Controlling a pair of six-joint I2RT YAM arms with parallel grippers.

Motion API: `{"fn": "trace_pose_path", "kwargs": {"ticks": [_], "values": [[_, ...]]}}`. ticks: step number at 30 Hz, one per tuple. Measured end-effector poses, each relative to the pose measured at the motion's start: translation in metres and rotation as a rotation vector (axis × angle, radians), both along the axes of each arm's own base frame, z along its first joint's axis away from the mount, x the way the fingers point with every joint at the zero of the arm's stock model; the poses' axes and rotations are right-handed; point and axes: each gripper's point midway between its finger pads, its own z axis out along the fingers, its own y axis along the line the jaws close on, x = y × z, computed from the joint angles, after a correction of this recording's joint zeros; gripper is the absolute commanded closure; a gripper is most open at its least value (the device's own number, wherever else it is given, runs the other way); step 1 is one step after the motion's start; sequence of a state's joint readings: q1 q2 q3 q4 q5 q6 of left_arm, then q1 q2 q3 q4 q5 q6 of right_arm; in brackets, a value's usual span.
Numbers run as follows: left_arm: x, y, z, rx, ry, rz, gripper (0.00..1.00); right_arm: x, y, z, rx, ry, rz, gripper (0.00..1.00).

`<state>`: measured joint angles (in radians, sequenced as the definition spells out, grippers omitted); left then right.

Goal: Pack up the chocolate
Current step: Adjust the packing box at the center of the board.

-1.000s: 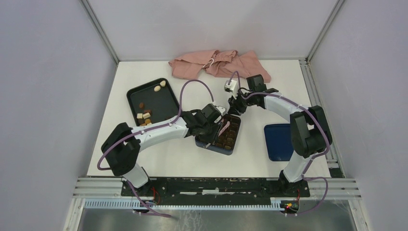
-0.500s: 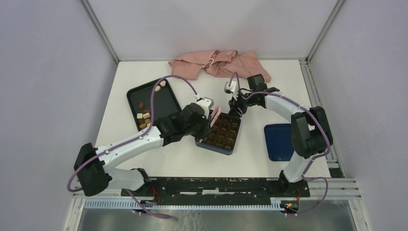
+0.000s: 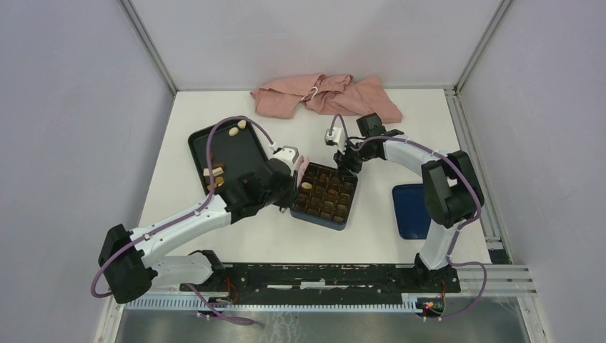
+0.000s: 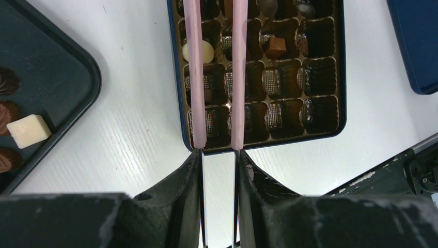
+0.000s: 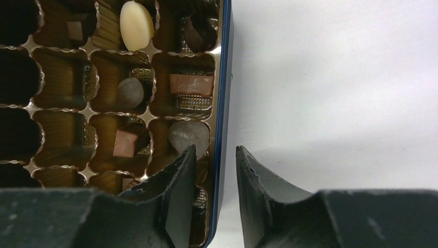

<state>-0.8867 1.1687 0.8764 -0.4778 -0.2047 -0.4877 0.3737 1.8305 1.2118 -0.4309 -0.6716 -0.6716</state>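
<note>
- Since a second ago the left gripper (image 3: 302, 166) has drawn back from over the middle of the dark blue box (image 3: 319, 221) to its far-left edge. A cream oval chocolate (image 3: 306, 186) now shows in a left-hand cell that the arm covered before. The right arm has barely shifted.
- The box's brown gridded insert holds a handful of pieces: the cream oval, a brown square (image 4: 274, 47), a light-brown block (image 5: 191, 83), a dark round (image 5: 129, 93) and a dark dome (image 5: 188, 133).
- The black tray (image 3: 241, 148) holds two cream pieces at its far corner and a cluster of cream and brown ones on its near side, beside the left arm.
- The left wrist view shows the tray's cream cube (image 4: 30, 130) with dark brown pieces next to it.
- The right wrist view shows the box's right-hand cells close up.
- The left gripper's long pink fingers run parallel over the box's left columns, narrowly apart, with nothing between them.
- The right gripper (image 5: 214, 151) straddles the box wall at the far-right corner, one finger over the insert and one over the table. The gap is narrow, and whether the fingers pinch the wall cannot be told.
- A dark blue lid (image 3: 409, 211) lies right of the box, and a pink cloth (image 3: 325, 96) lies at the far edge.
</note>
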Motion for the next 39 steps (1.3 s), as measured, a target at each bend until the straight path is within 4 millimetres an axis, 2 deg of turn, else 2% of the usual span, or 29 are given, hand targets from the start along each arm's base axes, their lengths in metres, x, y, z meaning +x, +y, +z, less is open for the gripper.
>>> {"fn": "trace_pose_path", "kwargs": {"ticks": [3,9,16,20,27,31,34,39], "values": [[0.002,0.003,0.006,-0.008,-0.019,0.012,0.66,-0.001,-0.001,-0.008,-0.027,0.012,0.004,0.69],[0.003,0.010,0.006,0.003,-0.037,0.035,0.67,0.000,0.001,-0.009,-0.040,0.007,0.017,0.90],[0.001,0.020,0.007,0.014,-0.052,0.055,0.67,0.004,-0.002,-0.004,-0.061,-0.028,0.007,0.99],[0.002,0.022,0.014,0.000,-0.074,0.066,0.67,0.008,-0.007,0.014,-0.068,-0.093,-0.011,1.00],[0.005,0.028,0.022,-0.004,-0.106,0.092,0.67,0.019,-0.016,0.074,-0.097,-0.342,-0.068,1.00],[0.008,0.033,0.030,-0.011,-0.137,0.116,0.67,0.018,-0.015,0.102,-0.106,-0.454,-0.084,1.00],[0.008,0.037,0.039,-0.030,-0.162,0.129,0.67,0.017,-0.013,0.114,-0.113,-0.497,-0.087,1.00],[0.008,0.039,0.047,-0.048,-0.182,0.135,0.67,0.017,-0.013,0.116,-0.136,-0.517,-0.094,1.00]]}}
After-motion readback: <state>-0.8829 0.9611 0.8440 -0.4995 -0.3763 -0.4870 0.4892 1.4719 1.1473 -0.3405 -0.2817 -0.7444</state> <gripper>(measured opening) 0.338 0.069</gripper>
